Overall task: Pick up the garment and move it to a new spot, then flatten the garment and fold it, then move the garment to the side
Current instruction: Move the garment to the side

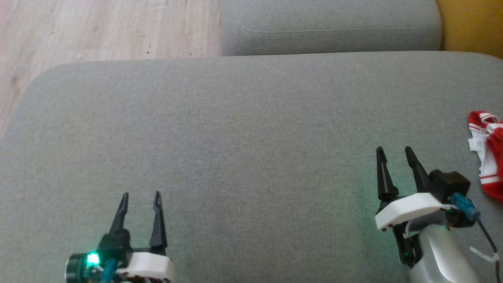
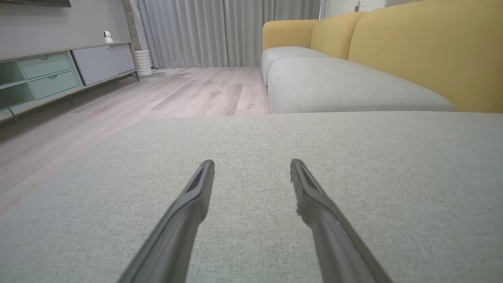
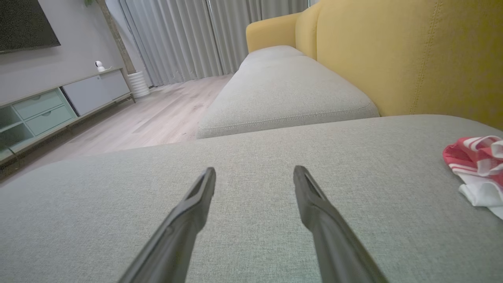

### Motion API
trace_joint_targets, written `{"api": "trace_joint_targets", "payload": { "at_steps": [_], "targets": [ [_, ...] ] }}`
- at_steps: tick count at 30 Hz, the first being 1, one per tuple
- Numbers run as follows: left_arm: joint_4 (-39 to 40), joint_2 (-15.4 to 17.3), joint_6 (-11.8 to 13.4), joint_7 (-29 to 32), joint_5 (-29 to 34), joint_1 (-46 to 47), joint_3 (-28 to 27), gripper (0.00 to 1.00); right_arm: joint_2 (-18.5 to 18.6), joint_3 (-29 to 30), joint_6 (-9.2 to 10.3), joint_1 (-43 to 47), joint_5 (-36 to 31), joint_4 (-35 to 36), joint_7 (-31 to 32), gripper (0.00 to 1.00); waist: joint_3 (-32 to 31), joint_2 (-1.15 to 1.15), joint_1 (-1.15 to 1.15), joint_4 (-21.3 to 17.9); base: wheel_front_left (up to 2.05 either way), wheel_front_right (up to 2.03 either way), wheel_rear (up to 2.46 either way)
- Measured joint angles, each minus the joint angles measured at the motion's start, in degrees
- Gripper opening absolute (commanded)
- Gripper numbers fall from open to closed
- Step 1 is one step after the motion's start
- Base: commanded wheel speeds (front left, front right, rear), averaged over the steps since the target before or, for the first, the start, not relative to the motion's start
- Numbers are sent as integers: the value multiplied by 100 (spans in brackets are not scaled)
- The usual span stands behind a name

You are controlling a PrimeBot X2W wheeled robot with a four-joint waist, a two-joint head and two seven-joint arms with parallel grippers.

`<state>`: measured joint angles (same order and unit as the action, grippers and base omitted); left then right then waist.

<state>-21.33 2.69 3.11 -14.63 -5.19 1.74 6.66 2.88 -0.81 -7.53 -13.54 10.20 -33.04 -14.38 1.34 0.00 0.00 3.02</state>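
Observation:
A crumpled red and white garment (image 1: pixel 488 151) lies at the far right edge of the grey sofa cushion (image 1: pixel 243 129), partly cut off by the head view's border. It also lies bunched at the right edge of the right wrist view, garment (image 3: pixel 477 171). My right gripper (image 1: pixel 394 151) hovers over the cushion a little to the left of the garment, open and empty. Its fingers (image 3: pixel 196 196) frame bare cushion fabric. At the lower left, my left gripper (image 1: pixel 141 195) is open with nothing between its fingers (image 2: pixel 200 184).
A second grey seat cushion (image 1: pixel 330 25) lies beyond, with a yellow sofa back (image 3: pixel 412 55) along the right. Wooden floor (image 1: pixel 98 27) borders the cushion's far left edge. A low cabinet (image 2: pixel 59 74) and curtains (image 2: pixel 220 31) stand across the room.

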Motion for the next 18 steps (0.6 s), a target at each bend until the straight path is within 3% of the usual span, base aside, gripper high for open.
{"api": "trace_joint_targets", "payload": {
  "at_steps": [17,18],
  "targets": [
    [25,-1,-123,0,-223,0,-207,100,0,-147,0,55,191,131,0,100,-21,0,0,-161,0,0,0],
    [29,-1,-176,0,-247,1,-249,0,0,-156,0,66,196,142,0,0,-22,0,0,-166,0,0,0]
  ]
}}
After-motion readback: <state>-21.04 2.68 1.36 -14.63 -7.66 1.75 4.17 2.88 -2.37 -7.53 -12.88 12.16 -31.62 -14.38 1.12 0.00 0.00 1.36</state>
